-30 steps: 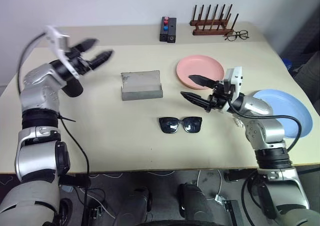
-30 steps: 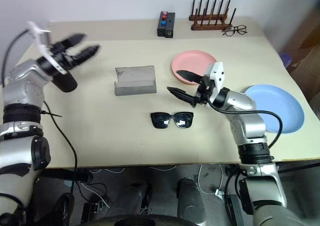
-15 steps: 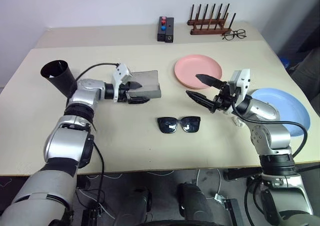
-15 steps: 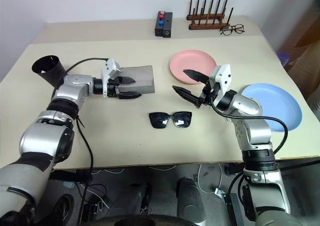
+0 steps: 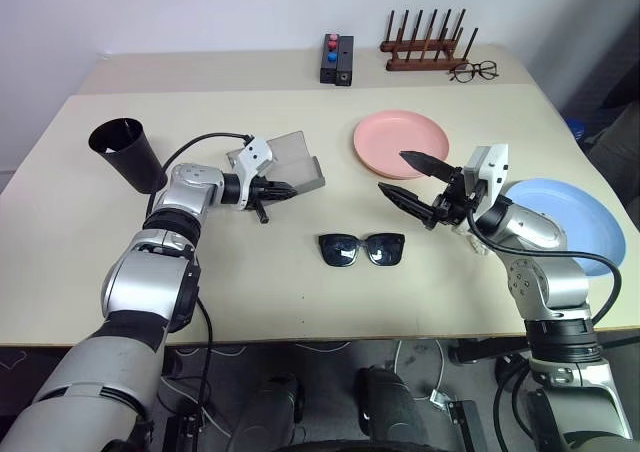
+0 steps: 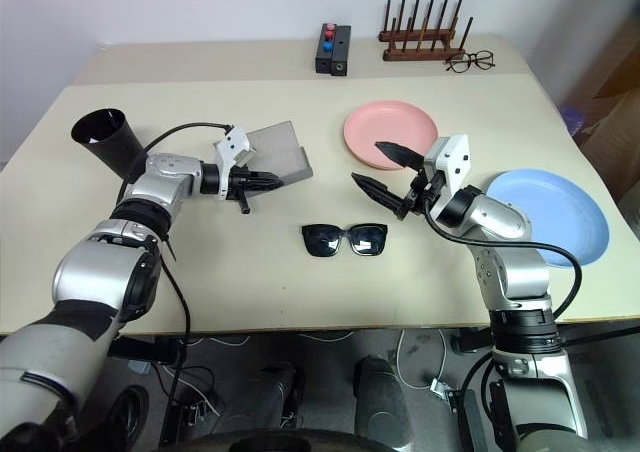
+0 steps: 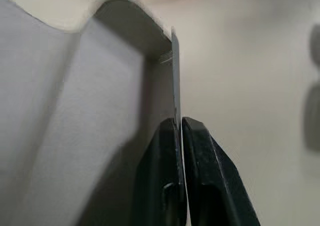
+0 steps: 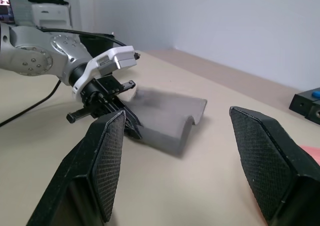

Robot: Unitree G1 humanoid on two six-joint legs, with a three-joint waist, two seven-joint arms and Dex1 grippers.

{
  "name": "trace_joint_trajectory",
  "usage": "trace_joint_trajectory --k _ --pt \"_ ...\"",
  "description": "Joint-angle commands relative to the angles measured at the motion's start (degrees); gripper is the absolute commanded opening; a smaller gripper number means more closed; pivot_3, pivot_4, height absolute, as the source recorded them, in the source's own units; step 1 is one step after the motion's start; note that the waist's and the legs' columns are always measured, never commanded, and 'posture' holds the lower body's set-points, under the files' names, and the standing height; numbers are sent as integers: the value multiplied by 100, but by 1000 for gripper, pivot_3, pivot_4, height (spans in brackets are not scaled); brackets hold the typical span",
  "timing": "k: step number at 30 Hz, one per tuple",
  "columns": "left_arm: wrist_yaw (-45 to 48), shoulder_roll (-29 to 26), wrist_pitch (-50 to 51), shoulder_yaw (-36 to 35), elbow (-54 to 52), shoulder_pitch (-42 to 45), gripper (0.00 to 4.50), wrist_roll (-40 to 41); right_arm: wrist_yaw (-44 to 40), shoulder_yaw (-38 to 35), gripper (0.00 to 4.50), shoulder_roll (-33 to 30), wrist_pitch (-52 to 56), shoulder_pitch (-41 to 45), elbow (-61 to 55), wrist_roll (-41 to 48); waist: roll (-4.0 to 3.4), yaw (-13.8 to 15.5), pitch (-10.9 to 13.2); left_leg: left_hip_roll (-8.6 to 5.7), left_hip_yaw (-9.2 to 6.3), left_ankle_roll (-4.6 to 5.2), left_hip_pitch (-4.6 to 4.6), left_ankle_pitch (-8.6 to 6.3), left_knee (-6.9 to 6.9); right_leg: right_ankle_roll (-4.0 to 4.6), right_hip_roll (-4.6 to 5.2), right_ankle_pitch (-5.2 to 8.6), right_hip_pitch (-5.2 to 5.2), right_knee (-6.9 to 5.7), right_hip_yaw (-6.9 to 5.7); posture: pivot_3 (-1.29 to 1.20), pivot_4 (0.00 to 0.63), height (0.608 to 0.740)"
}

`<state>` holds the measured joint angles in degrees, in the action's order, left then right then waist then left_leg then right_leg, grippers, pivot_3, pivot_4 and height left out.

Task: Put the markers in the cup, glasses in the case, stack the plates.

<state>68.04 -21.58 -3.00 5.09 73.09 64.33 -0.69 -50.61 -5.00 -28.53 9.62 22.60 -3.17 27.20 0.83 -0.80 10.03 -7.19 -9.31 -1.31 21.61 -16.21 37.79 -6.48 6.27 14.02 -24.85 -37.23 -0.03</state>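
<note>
The grey case (image 5: 297, 161) lies open at mid-table, turned askew. My left gripper (image 5: 281, 189) is shut on its thin near wall; in the left wrist view the fingertips (image 7: 192, 136) pinch that wall's edge. The black sunglasses (image 5: 362, 249) lie flat in front of the case. Open and empty, my right gripper (image 5: 393, 172) hovers between the sunglasses and the pink plate (image 5: 400, 140). The blue plate (image 5: 568, 220) sits at the right edge. The black cup (image 5: 125, 152) stands at the far left. The markers are out of view.
At the back of the table stand a black box with red and blue knobs (image 5: 335, 58), a wooden peg rack (image 5: 425, 44) and wire eyeglasses (image 5: 473, 70). A black cable (image 5: 205, 140) loops over my left forearm beside the cup.
My left arm swung down from high on the left to the case and its fingers closed on the case's wall. The case has turned askew. The right gripper shifted slightly to the right.
</note>
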Motion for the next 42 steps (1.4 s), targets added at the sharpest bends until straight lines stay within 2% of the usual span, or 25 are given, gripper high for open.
trace_joint_trajectory --k 1,5,11,20,40,41,42 --pt "665 -12 356 -160 -52 221 36 142 4 -75 3404 -14 -106 47 -214 13 0 -2 0 0 0 0 0 0 0 0 0 0 0 0 0 0 150 740" --pt "1710 -96 606 -149 -207 272 36 209 -22 -63 3404 -7 -116 61 -182 13 0 -12 0 0 0 2 3 -1 4 0 -2 0 0 -1 -1 0 150 740" --pt "2420 -203 621 156 -373 221 36 51 -54 -54 3404 -6 -127 84 -145 5 0 -23 0 1 -2 2 4 -2 5 0 -4 0 -1 -2 -1 0 150 740" --pt "2446 -194 155 804 -427 160 36 22 -83 -54 3404 -14 -112 77 -139 13 0 -7 0 1 -3 3 9 -2 11 -1 -4 0 -2 -1 -1 0 150 740" --pt "2165 333 -127 599 -103 250 36 -238 -46 -30 3404 -36 -64 -6 -287 -12 0 5 0 0 -3 6 13 -4 18 -3 -4 -2 -2 -1 -1 0 150 740" --pt "2176 334 -103 607 -96 252 545 -255 -44 -26 3404 -35 -64 -8 -292 -17 0 5 0 0 -3 6 13 -4 19 -4 -4 -2 -1 -1 -1 0 150 740" --pt "2152 336 -134 607 -98 247 783 -268 -42 -24 3404 -32 -62 -8 -294 -15 0 2 0 -1 -3 7 14 -4 20 -5 -4 -2 -1 -1 -1 0 150 740"
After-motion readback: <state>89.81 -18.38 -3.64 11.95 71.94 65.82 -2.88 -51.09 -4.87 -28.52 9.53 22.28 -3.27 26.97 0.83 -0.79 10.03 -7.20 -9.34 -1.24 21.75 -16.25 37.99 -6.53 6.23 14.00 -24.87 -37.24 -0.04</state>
